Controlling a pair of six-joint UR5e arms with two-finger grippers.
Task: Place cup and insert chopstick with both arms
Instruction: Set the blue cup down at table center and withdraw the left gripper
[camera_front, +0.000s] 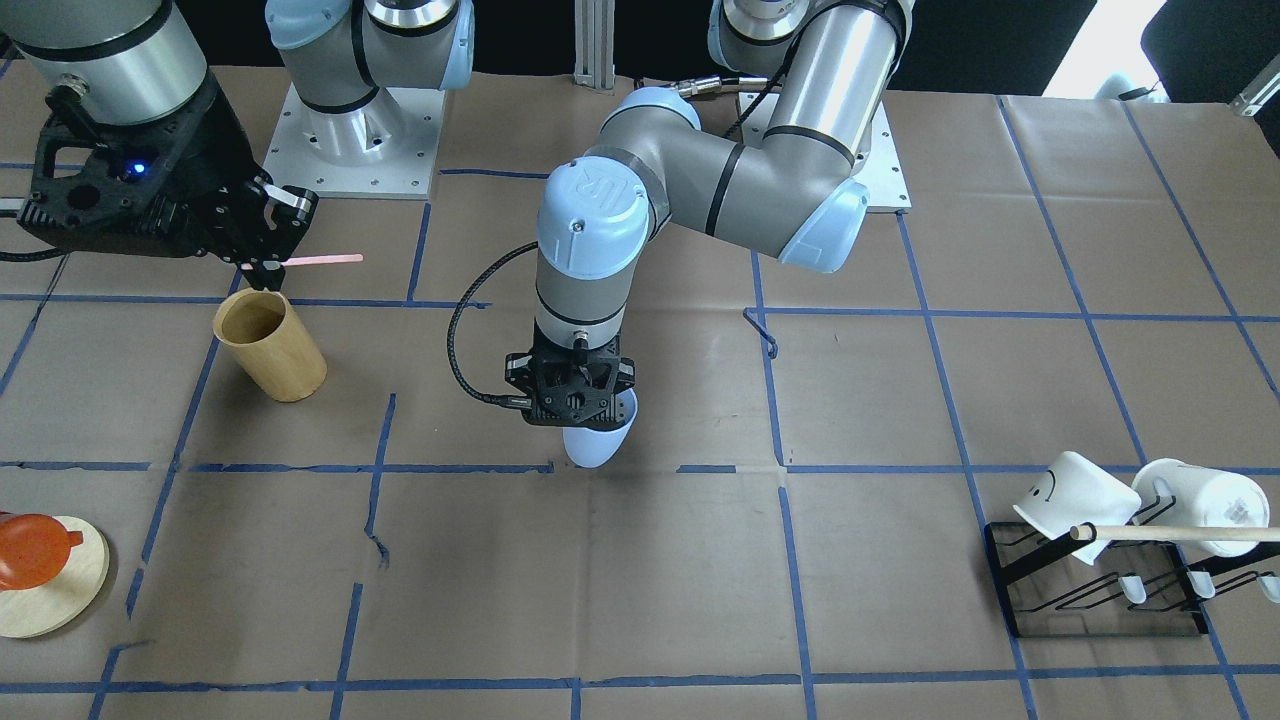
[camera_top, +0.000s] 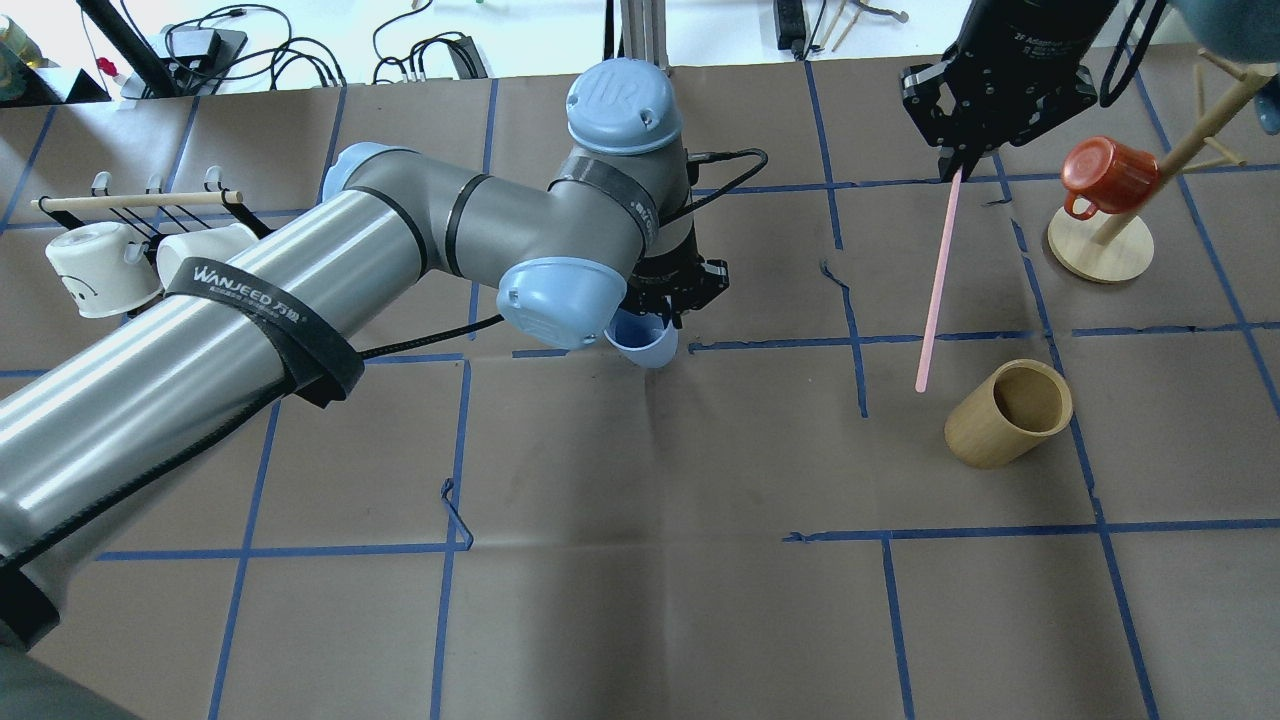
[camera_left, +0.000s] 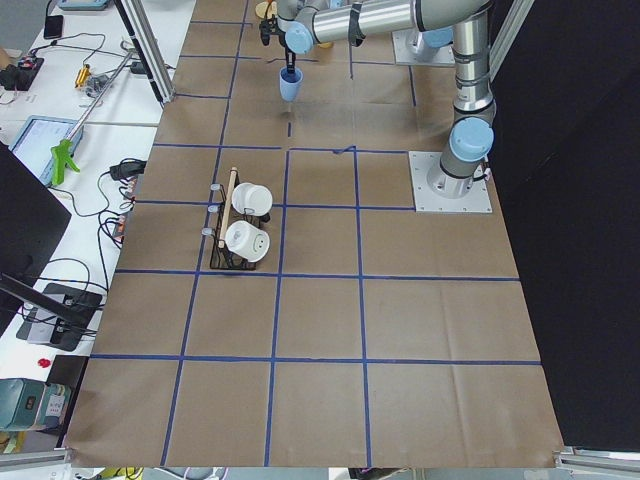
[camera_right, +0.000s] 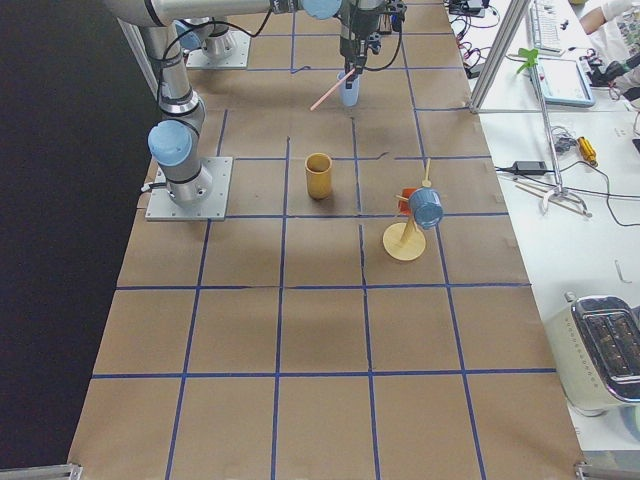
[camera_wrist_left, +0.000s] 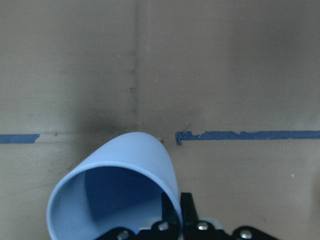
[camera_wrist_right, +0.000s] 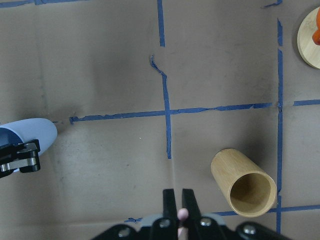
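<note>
The light blue cup (camera_front: 598, 446) is near the table's middle, tilted, held by its rim in my left gripper (camera_front: 578, 398), which is shut on it. It also shows in the overhead view (camera_top: 648, 345) and the left wrist view (camera_wrist_left: 125, 180); I cannot tell whether its base touches the paper. My right gripper (camera_top: 957, 168) is shut on the pink chopstick (camera_top: 937, 285), which hangs above the table and points toward the tan wooden cylinder (camera_top: 1008, 413). In the front view the chopstick (camera_front: 325, 260) sticks out sideways from the right gripper (camera_front: 264, 266).
The wooden cylinder (camera_front: 270, 345) stands upright and open, to the robot's right of the cup. A wooden mug tree with an orange mug (camera_top: 1100, 175) stands at the far right. A black rack (camera_front: 1100, 580) with white mugs (camera_top: 100, 265) and a long dowel (camera_top: 135, 200) stands on the robot's left.
</note>
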